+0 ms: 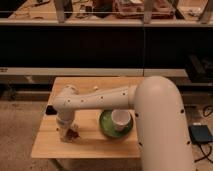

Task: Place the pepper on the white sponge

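Gripper low, pepper axis unclear

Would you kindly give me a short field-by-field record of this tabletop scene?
surface: wooden table
gripper: lowered at the table's front left, on the arm
pepper: reddish bit at the gripper's tip
white sponge: pale block under the gripper, mostly hidden
green plate: right of the gripper
white cup: standing on the plate
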### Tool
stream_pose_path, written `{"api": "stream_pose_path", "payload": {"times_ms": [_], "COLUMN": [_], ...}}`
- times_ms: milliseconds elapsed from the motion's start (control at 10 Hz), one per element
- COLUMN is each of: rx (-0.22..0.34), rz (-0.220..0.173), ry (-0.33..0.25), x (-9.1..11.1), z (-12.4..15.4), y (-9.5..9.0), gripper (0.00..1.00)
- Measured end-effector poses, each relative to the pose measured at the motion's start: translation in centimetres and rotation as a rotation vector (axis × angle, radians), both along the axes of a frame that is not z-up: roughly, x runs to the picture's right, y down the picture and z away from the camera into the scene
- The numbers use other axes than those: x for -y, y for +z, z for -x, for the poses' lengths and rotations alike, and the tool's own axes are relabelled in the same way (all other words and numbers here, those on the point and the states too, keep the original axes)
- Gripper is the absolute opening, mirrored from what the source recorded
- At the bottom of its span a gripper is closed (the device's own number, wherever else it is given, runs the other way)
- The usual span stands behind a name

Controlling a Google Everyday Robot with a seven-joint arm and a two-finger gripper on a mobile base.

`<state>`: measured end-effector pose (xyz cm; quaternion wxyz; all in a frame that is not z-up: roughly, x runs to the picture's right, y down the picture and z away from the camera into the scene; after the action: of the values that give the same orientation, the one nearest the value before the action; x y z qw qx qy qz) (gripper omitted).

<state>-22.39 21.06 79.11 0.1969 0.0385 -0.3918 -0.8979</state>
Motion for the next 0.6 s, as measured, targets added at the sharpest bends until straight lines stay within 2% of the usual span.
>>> {"api": "stream_pose_path", "payload": {"times_ms": [200,300,400,600], "rx": [-0.012,-0.021,-0.028,-0.039], "rz": [-0.004,-0.013,-0.018,-0.023], "ry": [-0.009,-0.017,-0.021,-0.022], "x": [0.02,0.09,0.12,0.20], "z": [0.00,0.08,0.06,0.09], "y": [0.15,0.24,0.28,0.27], "gripper": [0.61,0.74,0.79,0.80]}}
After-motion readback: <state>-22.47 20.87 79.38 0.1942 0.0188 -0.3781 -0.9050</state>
